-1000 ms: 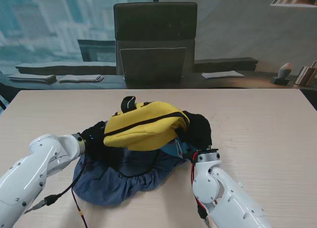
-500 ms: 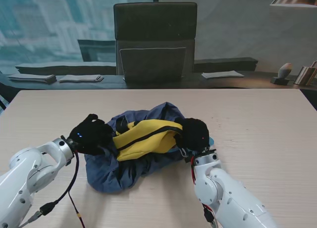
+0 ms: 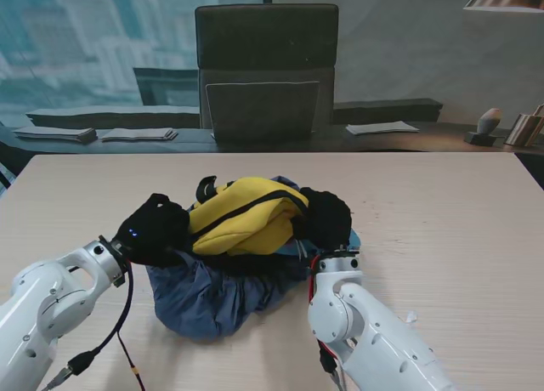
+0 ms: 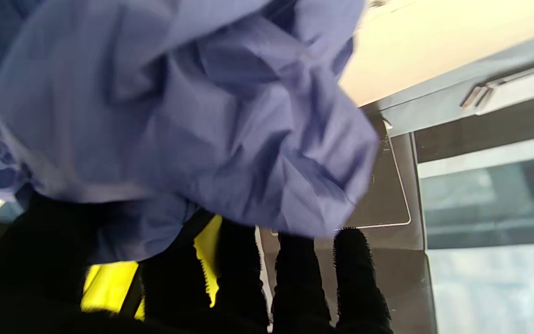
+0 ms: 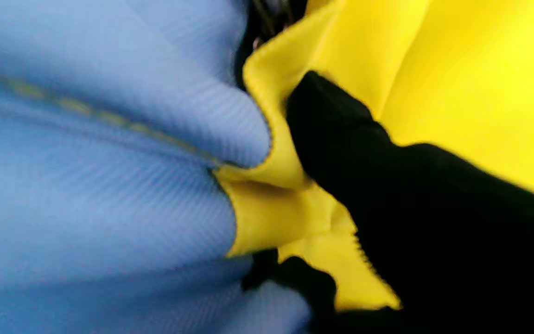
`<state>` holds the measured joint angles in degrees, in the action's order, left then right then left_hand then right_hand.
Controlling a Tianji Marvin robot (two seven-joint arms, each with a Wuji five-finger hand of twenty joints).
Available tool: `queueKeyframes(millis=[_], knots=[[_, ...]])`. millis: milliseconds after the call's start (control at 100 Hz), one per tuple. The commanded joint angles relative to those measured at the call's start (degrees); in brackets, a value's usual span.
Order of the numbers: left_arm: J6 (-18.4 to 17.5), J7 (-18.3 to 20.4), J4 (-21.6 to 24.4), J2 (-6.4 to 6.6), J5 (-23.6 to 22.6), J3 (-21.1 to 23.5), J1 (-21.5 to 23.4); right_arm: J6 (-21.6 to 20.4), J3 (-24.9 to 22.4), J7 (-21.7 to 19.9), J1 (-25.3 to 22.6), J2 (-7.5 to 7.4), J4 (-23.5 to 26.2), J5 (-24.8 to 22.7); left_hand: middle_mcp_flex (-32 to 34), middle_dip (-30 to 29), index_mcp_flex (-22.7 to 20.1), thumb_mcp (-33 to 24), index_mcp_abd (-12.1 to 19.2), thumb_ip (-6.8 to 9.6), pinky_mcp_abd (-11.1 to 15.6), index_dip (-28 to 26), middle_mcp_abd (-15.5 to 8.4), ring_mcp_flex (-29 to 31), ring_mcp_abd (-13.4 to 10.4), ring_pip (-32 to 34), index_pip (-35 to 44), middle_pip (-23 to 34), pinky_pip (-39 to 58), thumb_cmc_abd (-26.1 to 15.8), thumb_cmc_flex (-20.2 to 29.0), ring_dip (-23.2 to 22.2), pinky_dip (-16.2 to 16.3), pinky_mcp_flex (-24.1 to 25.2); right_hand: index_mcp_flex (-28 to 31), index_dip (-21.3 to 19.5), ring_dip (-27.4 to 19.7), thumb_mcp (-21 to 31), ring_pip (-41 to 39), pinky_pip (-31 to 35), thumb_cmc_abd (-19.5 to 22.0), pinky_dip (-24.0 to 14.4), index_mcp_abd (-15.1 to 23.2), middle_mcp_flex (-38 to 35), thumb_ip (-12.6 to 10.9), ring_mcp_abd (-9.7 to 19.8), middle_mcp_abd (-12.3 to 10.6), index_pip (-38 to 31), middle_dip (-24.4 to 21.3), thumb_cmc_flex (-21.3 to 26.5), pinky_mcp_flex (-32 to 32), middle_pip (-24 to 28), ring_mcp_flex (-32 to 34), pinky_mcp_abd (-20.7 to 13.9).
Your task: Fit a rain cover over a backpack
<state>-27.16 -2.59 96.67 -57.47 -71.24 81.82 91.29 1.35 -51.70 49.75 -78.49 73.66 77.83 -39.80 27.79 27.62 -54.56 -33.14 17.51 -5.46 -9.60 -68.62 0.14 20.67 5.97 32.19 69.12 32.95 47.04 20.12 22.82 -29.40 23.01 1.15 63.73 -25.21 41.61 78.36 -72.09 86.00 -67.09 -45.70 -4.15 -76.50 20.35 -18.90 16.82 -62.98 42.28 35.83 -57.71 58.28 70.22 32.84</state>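
Note:
A yellow backpack (image 3: 242, 217) with a black zip and top loop sits tilted on the crumpled blue rain cover (image 3: 217, 293) in the middle of the table. The cover bunches under it and on the side nearer to me. My left hand (image 3: 153, 229), in a black glove, grips at the backpack's left end. In the left wrist view, cover fabric (image 4: 179, 116) drapes over the fingers (image 4: 304, 278), with yellow backpack (image 4: 206, 246) showing between them. My right hand (image 3: 325, 217) clamps the backpack's right end. Its fingers (image 5: 434, 222) pinch yellow fabric (image 5: 457, 83) beside the backpack's light-blue fabric.
The light wooden table (image 3: 450, 221) stretches out on both sides of the bundle. A dark office chair (image 3: 266, 68) stands beyond the far edge. Red and black cables (image 3: 127, 340) trail along my left arm near the cover's edge.
Half a second ago the cover reached up over the backpack's far side. Now it has slipped down to the near side and more yellow shows. Both hands have shifted slightly left.

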Motion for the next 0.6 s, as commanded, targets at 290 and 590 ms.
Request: queueKeyframes(millis=[290,590], knots=[[2.12,-1.80,0.49,-3.64,18.05,-1.64,-0.78,-5.64,7.56,-6.44,4.62,-3.34,-5.08,-8.84,-6.77,-1.15,-4.88,-3.65,-1.23,-2.84,0.83,0.62,-3.19,-6.86,0.76,0.02,3.85,-2.83,1.78,1.97,-4.15,-0.35,1.28,2.77,3.56,0.65,6.74,7.62,-18.59,1.28,0.56,0.68,4.87,-6.77,-0.78,8.44,6.66,-4.48,1.58,8.40,-2.75,6.49,4.57,4.44],[2.87,0.39,2.20,-4.23,24.63,-1.19,1.64,-3.29,13.79,-7.01,10.74,-7.05,-8.83,-19.90,-5.38,-2.22,-6.76,-5.82,-0.48,-3.71,-0.17,1.90,-3.63,-7.47,0.92,-1.00,2.83,-3.59,-1.78,4.83,-5.70,0.47,-0.61,2.67,3.70,1.45,7.06,8.22,-19.48,1.94,-0.74,0.87,6.65,-6.82,-0.29,10.76,6.45,-4.58,1.70,8.00,-4.04,7.14,4.73,2.48]])
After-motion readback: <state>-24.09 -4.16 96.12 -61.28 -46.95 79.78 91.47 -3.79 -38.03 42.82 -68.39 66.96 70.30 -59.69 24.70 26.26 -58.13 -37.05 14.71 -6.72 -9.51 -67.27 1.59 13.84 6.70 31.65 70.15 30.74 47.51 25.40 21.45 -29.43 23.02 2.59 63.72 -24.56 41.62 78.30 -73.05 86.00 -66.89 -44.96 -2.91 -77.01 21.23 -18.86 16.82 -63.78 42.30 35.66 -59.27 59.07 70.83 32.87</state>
